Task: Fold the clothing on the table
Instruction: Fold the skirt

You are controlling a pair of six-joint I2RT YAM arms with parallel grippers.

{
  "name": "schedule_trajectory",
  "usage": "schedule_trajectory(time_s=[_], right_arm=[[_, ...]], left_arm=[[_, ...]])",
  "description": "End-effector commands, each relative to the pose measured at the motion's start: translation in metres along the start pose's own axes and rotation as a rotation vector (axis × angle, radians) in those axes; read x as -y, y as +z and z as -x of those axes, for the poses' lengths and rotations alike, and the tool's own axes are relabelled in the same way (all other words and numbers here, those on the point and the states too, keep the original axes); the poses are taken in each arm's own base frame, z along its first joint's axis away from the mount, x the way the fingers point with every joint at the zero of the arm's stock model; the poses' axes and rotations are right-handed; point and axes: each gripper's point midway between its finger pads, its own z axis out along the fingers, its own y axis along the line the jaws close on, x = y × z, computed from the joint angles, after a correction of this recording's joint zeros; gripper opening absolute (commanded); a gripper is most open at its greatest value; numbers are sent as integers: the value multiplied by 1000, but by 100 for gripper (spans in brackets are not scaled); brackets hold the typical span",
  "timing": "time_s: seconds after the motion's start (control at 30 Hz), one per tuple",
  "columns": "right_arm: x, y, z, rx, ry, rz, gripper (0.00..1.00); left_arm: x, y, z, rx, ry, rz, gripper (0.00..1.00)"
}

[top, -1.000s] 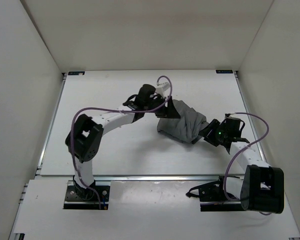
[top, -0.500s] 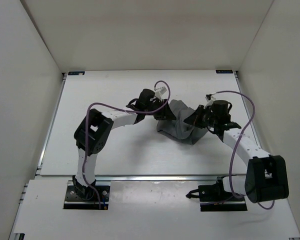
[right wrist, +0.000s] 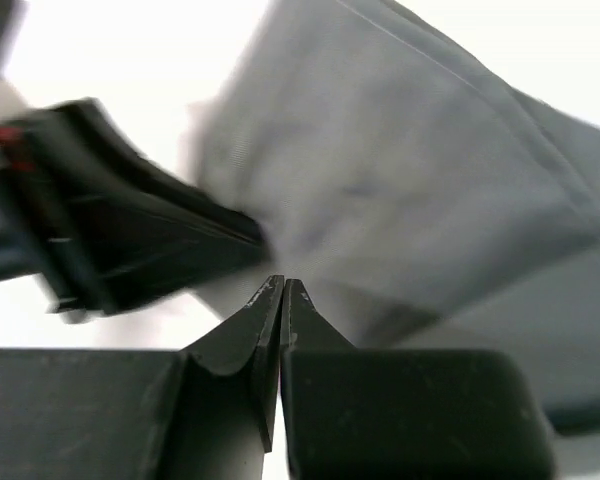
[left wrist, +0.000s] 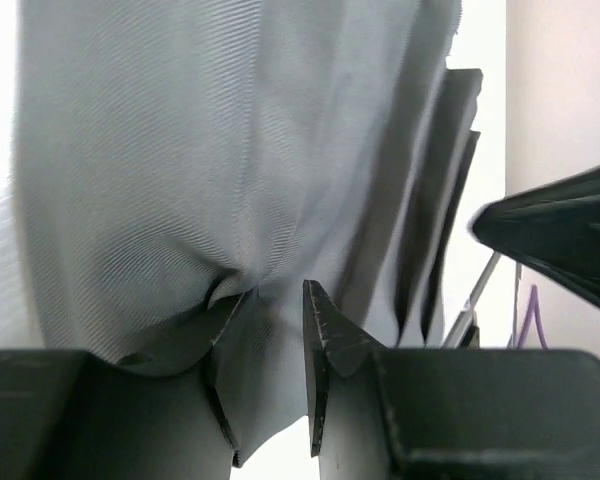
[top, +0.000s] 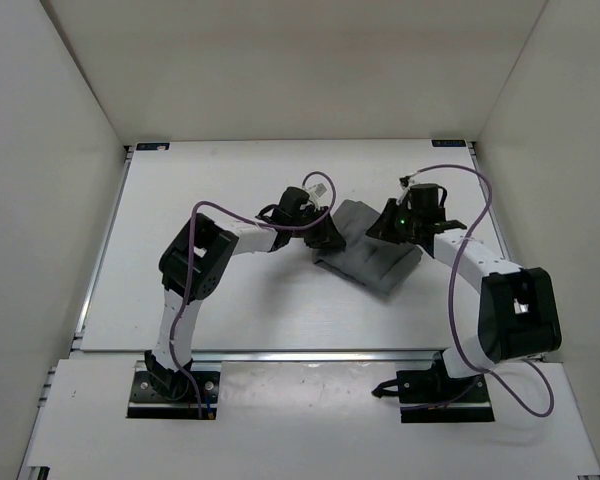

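The clothing (top: 375, 258), dark grey and pleated, lies folded into a flat slab right of the table's (top: 230, 310) middle. My left gripper (top: 328, 238) sits at the slab's left edge. In the left wrist view a puckered fold of the clothing (left wrist: 210, 150) fills the narrow gap of the left gripper (left wrist: 275, 300), which is part open. My right gripper (top: 380, 225) hovers at the slab's far edge. In the right wrist view it (right wrist: 282, 288) is shut with nothing between the fingers, and the clothing (right wrist: 430, 180) lies just beyond the tips.
White panel walls enclose the table on three sides. A silver rail (top: 102, 255) runs down the left edge and another (top: 280, 352) along the front. Purple cables (top: 450, 175) loop above both arms. The left gripper's dark body (right wrist: 130, 230) shows close to my right fingertips.
My right gripper shut and swung from the clothing's near right corner up to its far edge. The bunched clothing now lies flatter. My left gripper narrowed onto the cloth.
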Motion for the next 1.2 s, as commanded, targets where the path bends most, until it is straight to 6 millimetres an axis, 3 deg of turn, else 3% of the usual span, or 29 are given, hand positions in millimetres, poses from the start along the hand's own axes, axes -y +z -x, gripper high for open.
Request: schedule_trajectory(time_s=[0.0,0.1,0.2,0.23,0.37,0.47,0.53,0.63,0.7,0.73,0.77,0.8,0.83,0.87,0.9,0.93,0.97,1.0,1.03,1.07,1.13,1.17], right_arm=[[29,-1,-14,-24,42,-82,0],[52,-9,-26,-28,62,-122,0],[68,-10,-43,-117,50,-185,3],[69,-4,-47,-148,49,-191,2],[62,22,-74,-260,31,-171,1],[52,44,-73,-275,-2,-147,1],[45,53,-68,-279,-19,-141,0],[27,64,-39,-227,-52,-100,0],[7,54,-15,-188,-77,-49,0],[-6,42,6,-139,-100,-35,0],[-15,34,9,-135,-114,-24,0],[-31,17,27,-74,-138,-6,2],[-38,10,28,-64,-150,9,6],[-48,-8,33,-30,-154,19,9],[-55,-28,43,24,-167,32,12],[-50,-35,39,28,-170,23,14],[-46,-50,36,43,-174,11,16],[-46,-63,37,67,-180,5,16],[-37,-71,32,67,-172,-8,18],[-24,-75,24,52,-165,-32,19],[-5,-82,9,24,-167,-62,20],[-2,-86,8,37,-173,-77,21]], left_arm=[[-12,-4,6,50,-19,47,35],[-28,-14,5,87,-45,112,33],[-49,-27,-8,103,-102,177,31],[-47,-31,-7,113,-112,175,31],[-63,-49,-34,126,-119,251,30],[-68,-66,-39,149,-133,265,31],[-71,-76,-31,168,-129,268,35],[-61,-89,3,201,-93,224,41],[-39,-97,26,209,-45,186,53],[-21,-105,40,214,-3,158,58],[5,-116,53,235,40,106,61],[13,-122,53,216,59,86,79],[29,-134,58,225,98,50,97],[42,-148,56,205,95,-4,99],[44,-157,49,173,82,-51,98],[45,-176,58,210,67,-67,99],[56,-189,44,185,70,-123,99],[45,-202,39,183,46,-126,99],[47,-221,41,221,63,-128,98],[43,-238,31,239,73,-110,99],[35,-271,23,326,156,3,99],[30,-278,25,376,193,79,98]])
